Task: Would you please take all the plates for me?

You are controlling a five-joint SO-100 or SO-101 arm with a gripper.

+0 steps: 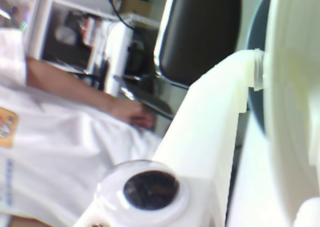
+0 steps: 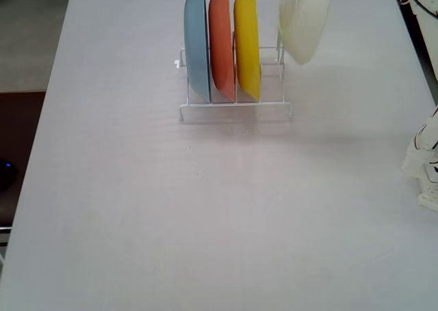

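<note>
In the fixed view, three plates stand upright in the white wire rack point(image 2: 236, 109): light blue point(image 2: 197, 44), orange-red point(image 2: 221, 40) and yellow point(image 2: 247, 40). A cream-white plate point(image 2: 304, 20) hangs tilted in the air above the rack's right end, clear of the wires. The wrist view shows this cream-white plate point(image 1: 295, 112) filling the right side. My gripper point(image 1: 260, 72) is shut on its rim, with one white finger point(image 1: 210, 122) running up to it. The other jaw is hidden behind the plate. In the fixed view the gripper is cut off by the top edge.
The arm's white base point(image 2: 426, 167) stands at the table's right edge. The grey-white table point(image 2: 205, 215) spreads in front of the rack. In the wrist view a person in a white shirt point(image 1: 60, 137) and a black chair point(image 1: 200, 32) are in the background.
</note>
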